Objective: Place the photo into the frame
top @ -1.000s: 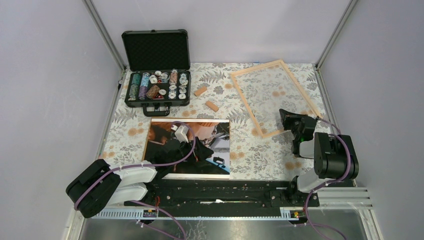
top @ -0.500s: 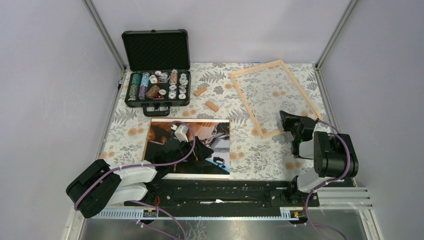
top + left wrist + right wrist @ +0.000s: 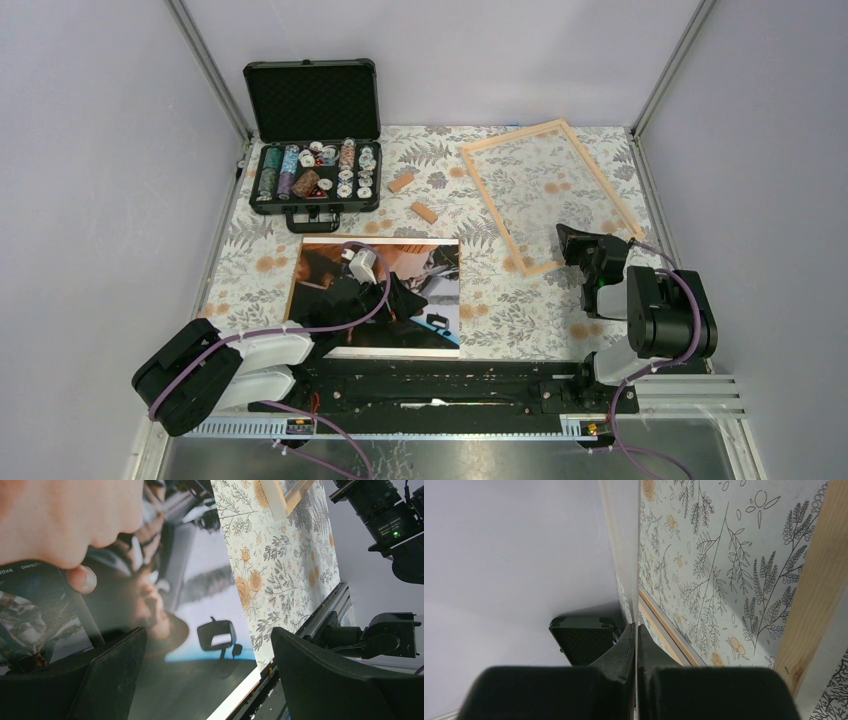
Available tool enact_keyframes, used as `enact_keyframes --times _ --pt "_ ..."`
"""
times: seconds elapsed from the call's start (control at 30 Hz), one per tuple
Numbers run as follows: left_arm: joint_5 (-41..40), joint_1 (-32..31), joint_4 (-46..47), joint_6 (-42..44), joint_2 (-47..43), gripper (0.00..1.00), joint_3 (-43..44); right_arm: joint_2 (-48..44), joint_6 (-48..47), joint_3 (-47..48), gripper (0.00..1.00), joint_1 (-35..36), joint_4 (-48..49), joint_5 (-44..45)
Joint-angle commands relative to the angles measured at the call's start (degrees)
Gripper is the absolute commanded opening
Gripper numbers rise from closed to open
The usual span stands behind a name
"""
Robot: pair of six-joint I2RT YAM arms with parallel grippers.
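Observation:
The photo lies picture side up on the floral cloth at the near left, partly under my left arm. My left gripper hovers low over its near right part, jaws wide open and empty; the left wrist view shows the photo between my fingers. The frame of pale wood strips lies at the far right, a clear sheet inside it. My right gripper is at its near right edge, shut on the thin clear sheet, with a wood strip beside it.
An open black case of chips stands at the far left. Two small wooden blocks lie between the case and the frame. Grey walls and metal posts close in the table. A black rail runs along the near edge.
My right gripper has shifted slightly toward the near left at the frame's edge. The left arm, photo and frame look unchanged.

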Motion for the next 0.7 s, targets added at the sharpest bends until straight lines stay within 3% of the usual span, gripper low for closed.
enact_keyframes --times 0.0,0.67 --pt "0.67 0.34 3.8 -0.31 -0.34 0.99 0.26 -1.55 -0.66 -0.4 0.0 0.57 1.36 2.21" --pt "0.85 0.45 3.99 -0.31 -0.29 0.99 0.14 -0.65 -0.12 -0.7 0.0 0.64 2.05 1.74"
